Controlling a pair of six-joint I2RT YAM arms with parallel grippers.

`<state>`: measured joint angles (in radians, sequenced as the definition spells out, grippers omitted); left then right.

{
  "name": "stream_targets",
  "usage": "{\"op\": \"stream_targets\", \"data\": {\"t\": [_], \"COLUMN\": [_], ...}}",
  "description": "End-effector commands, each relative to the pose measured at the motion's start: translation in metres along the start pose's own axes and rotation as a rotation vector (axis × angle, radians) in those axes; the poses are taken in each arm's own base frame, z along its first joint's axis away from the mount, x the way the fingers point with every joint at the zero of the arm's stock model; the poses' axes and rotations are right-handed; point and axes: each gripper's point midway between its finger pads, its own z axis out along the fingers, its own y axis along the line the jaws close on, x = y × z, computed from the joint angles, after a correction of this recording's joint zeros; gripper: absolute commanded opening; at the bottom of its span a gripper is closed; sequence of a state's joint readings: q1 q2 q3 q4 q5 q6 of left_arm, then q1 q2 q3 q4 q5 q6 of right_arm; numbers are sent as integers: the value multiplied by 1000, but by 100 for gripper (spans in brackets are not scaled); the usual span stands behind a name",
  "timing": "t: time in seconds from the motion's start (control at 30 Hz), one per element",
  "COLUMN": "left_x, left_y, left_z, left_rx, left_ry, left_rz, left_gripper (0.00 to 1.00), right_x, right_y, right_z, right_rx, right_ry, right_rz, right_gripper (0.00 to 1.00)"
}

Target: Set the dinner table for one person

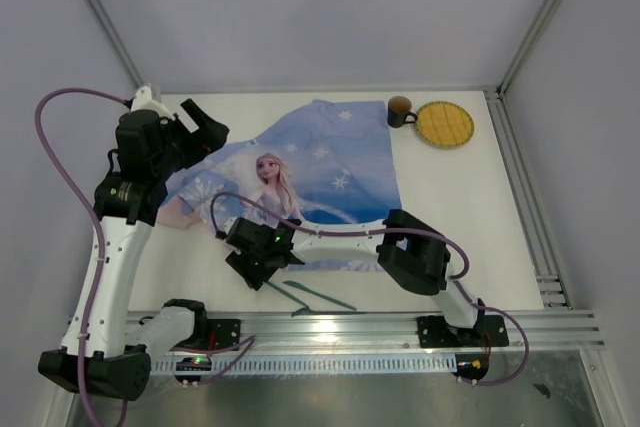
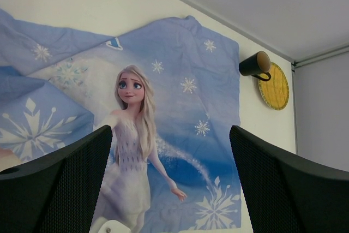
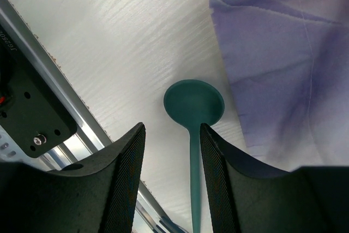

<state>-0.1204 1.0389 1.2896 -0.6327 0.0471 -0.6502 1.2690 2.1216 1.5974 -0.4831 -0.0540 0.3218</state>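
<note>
Dinner table (image 1: pixel 480 237): a white top with silver rails, lying under both pairs of fingers. Only the top view shows it whole. The right wrist view shows bare white surface past its fingertips and the near rail (image 3: pixel 71 118) to their left

Blue cloth (image 1: pixel 330 162): printed with a fair-haired girl and snowflakes, spread over the table's middle. In the left wrist view it fills the space between and beyond the fingers. The right wrist view shows only a plain, crumpled edge to the right of its fingers

Left gripper (image 2: pixel 170 129): the fingers are spread wide with nothing between them, and they hang over the cloth's left part

Right gripper (image 3: pixel 172 129): the fingers are partly apart, low over the table near its front edge, and they pinch nothing

Yellow round mat (image 1: pixel 444 124): on the table well beyond the left fingers, off to their right. The right wrist view does not show it

Mug (image 1: pixel 400 110): dark, just beside the mat, and seen in the same two views

Teal spoon (image 3: pixel 193 102): flat on the table. Its bowl is just past the right gripper's fingertips, and its handle runs back through the gap close along the right-hand finger. I cannot tell if they touch. The left wrist view does not show it
</note>
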Motion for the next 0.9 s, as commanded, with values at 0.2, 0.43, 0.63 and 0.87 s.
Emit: {"op": "stream_targets", "data": {"t": [0.2, 0.43, 0.63, 0.87], "left_x": [-5, -7, -9, -9], "left_y": [-5, -6, -4, -5], "left_z": [-1, -1, 0, 6], "left_rx": [20, 20, 7, 4], "left_ry": [-14, -18, -21, -14], "left_rz": [9, 9, 13, 11], "left_gripper": [91, 91, 91, 91], "right_x": [5, 21, 36, 69], "right_y": [-18, -14, 2, 11], "right_z": [6, 9, 1, -18], "right_rx": [90, 50, -56, -151], "right_ry": [-9, 38, 102, 197], "right_rz": [-6, 3, -28, -47], "right_gripper": [49, 49, 49, 49]}}
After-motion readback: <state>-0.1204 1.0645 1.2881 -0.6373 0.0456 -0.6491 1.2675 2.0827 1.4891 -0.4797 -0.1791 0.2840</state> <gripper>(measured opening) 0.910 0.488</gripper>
